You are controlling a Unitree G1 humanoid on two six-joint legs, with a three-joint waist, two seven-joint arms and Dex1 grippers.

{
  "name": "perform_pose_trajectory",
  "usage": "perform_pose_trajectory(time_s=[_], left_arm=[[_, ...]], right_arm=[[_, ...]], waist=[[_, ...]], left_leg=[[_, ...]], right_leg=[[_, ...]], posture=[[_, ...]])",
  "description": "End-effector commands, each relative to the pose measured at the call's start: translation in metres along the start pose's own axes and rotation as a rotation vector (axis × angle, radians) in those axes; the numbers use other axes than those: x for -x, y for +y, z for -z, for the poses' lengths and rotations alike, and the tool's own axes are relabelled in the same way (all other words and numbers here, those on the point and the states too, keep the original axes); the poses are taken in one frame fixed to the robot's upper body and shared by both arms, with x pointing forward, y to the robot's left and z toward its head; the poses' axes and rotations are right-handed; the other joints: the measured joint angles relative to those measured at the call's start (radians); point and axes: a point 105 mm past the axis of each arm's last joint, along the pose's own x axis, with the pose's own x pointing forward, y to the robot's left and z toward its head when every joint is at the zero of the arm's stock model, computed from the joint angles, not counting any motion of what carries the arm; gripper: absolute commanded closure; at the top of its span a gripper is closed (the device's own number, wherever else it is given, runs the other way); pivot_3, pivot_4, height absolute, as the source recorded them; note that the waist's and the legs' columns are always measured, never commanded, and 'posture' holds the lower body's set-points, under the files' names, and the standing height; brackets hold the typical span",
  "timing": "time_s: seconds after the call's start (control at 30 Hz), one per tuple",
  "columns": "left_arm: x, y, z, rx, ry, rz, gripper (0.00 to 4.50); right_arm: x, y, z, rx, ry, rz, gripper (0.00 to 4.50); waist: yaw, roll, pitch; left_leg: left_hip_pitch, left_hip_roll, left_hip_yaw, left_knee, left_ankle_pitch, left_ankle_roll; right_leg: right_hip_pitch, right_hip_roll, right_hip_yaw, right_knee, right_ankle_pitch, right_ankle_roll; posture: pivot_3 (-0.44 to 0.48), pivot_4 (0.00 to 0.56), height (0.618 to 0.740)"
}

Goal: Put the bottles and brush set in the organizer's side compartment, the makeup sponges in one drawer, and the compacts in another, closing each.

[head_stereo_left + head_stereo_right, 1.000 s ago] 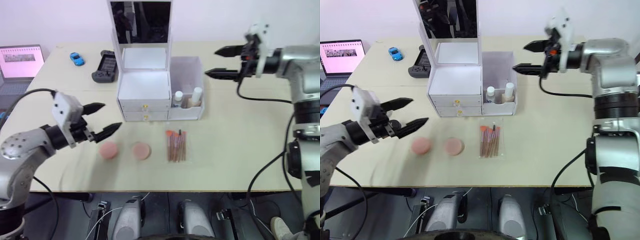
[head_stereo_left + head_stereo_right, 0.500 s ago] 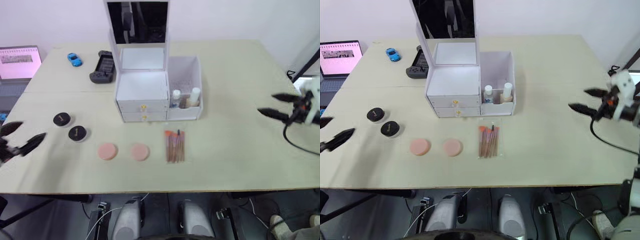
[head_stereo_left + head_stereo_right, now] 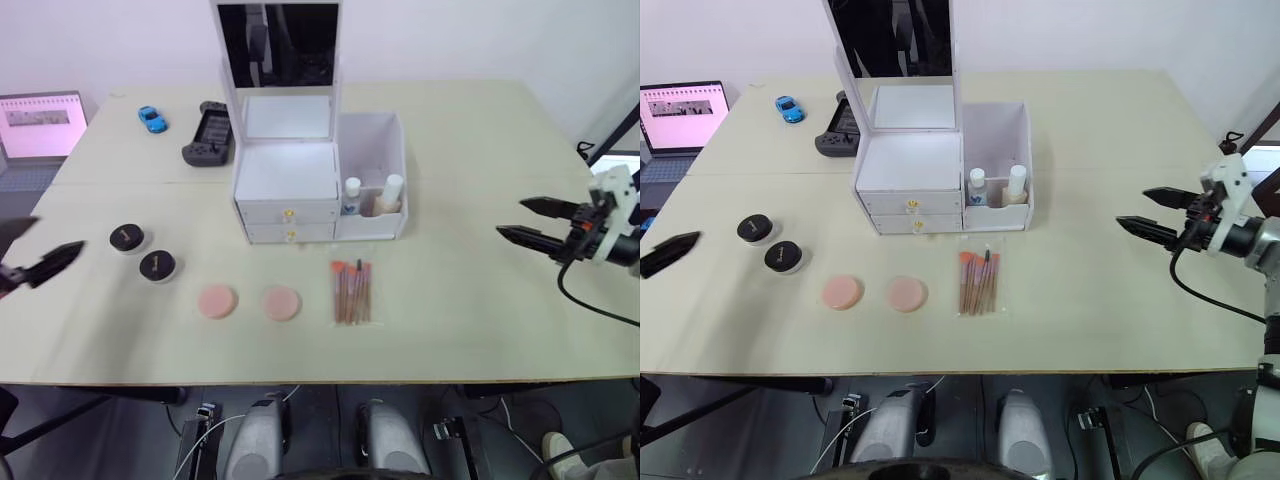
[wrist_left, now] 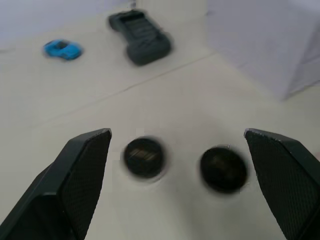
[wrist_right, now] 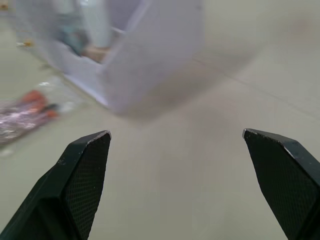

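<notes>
Both tools (image 3: 535, 222) drawn outward, spread.

Compacts (image 3: 755, 228): small gold mark on each black lid; characters not legible.
Short bottle (image 3: 977, 189): blue label present; print not legible.
Laptop (image 3: 683, 117): screen shows a pink page with a dark picture strip and lines of text; no word legible.
Organizer (image 3: 910, 170): no lettering, brand or number legible on drawers or mirror lid.
Brush set (image 3: 980, 282): no print legible on the clear packet.
Handheld game console (image 3: 839, 135): no marking legible.
Result: no readable text, number or sign.
</notes>
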Motion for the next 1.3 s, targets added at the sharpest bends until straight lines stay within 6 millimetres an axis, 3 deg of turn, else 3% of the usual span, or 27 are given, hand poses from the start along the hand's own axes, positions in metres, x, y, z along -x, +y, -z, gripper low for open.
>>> perform_pose_trajectory(time_s=[0.03, 0.07, 0.17, 0.4, 0.47, 0.6, 0.8, 0.97, 1.13, 1.3], left_arm=[[-0.030, -0.059, -0.015, 0.146, 0.019, 0.262, 0.00], [-0.038, -0.071, -0.020, 0.183, 0.018, 0.306, 0.00], [-0.065, -0.104, -0.032, 0.261, 0.049, 0.399, 0.88], [-0.101, -0.181, -0.024, 0.370, 0.235, 0.649, 4.44], [-0.114, -0.199, -0.022, 0.382, 0.264, 0.705, 4.48], [-0.129, -0.206, -0.028, 0.435, 0.242, 0.712, 4.48], [-0.157, -0.224, 0.004, 0.465, 0.364, 0.617, 4.48], [-0.167, -0.248, 0.015, 0.427, 0.397, 0.636, 4.48], [-0.179, -0.248, 0.038, 0.389, 0.458, 0.543, 4.48], [-0.181, -0.243, 0.054, 0.354, 0.501, 0.480, 4.48]], right_arm=[[-0.008, 0.039, -0.029, 0.100, 0.020, -0.168, 0.02], [-0.011, 0.047, -0.032, 0.121, 0.027, -0.196, 0.02], [-0.018, 0.070, -0.040, 0.156, 0.037, -0.267, 0.00], [-0.033, 0.103, -0.045, 0.194, 0.053, -0.294, 0.00], [-0.040, 0.100, -0.043, 0.181, 0.071, -0.208, 0.00], [-0.039, 0.103, -0.032, 0.111, 0.121, -0.197, 0.00], [-0.050, 0.114, -0.018, -0.006, 0.144, -0.201, 0.00], [-0.066, 0.108, -0.004, -0.388, 0.212, -0.145, 0.00], [-0.078, 0.113, 0.012, -0.657, 0.348, -0.227, 0.00], [-0.086, 0.109, 0.016, -0.768, 0.392, -0.261, 0.00]], waist=[[0.000, 0.000, 0.000], [-0.001, 0.000, 0.000], [0.000, -0.001, 0.000], [0.001, -0.002, 0.000], [0.003, -0.002, 0.000], [0.006, -0.002, 0.000], [0.022, -0.002, 0.000], [0.024, -0.004, 0.000], [0.024, -0.004, 0.000], [0.023, -0.004, 0.000]], left_leg=[[0.000, 0.001, 0.000, 0.000, 0.000, 0.000], [0.000, 0.001, 0.000, 0.000, 0.000, 0.000], [0.001, 0.001, -0.002, 0.002, 0.000, 0.000], [0.000, -0.001, -0.004, 0.004, 0.000, 0.000], [0.000, -0.001, -0.005, 0.006, 0.000, 0.000], [-0.001, -0.001, -0.007, 0.010, 0.000, 0.000], [-0.001, -0.001, -0.007, 0.011, 0.000, 0.001], [-0.002, -0.001, -0.008, 0.013, 0.000, 0.001], [-0.003, -0.001, -0.009, 0.013, 0.000, 0.001], [-0.003, -0.001, -0.008, 0.013, -0.001, 0.003]], right_leg=[[0.000, 0.001, 0.000, 0.000, 0.000, 0.000], [0.000, 0.001, 0.000, 0.000, 0.000, 0.000], [0.001, 0.002, 0.000, 0.001, 0.000, 0.000], [0.002, 0.004, 0.000, 0.002, 0.000, 0.001], [0.003, 0.005, 0.000, 0.003, 0.000, 0.001], [0.003, 0.005, 0.000, 0.003, 0.000, 0.001], [0.004, 0.006, 0.000, 0.003, 0.000, 0.001], [0.005, 0.006, 0.000, 0.003, 0.000, 0.000], [0.004, 0.006, 0.000, 0.003, 0.000, 0.000], [0.004, 0.006, 0.000, 0.003, -0.001, -0.002]], posture=[[0.000, 0.150, 0.740], [0.000, 0.150, 0.740], [0.000, 0.150, 0.740], [0.000, 0.150, 0.740], [0.000, 0.150, 0.740], [0.000, 0.150, 0.740], [0.000, 0.150, 0.740], [0.000, 0.150, 0.740], [0.000, 0.150, 0.740], [0.000, 0.150, 0.740]])
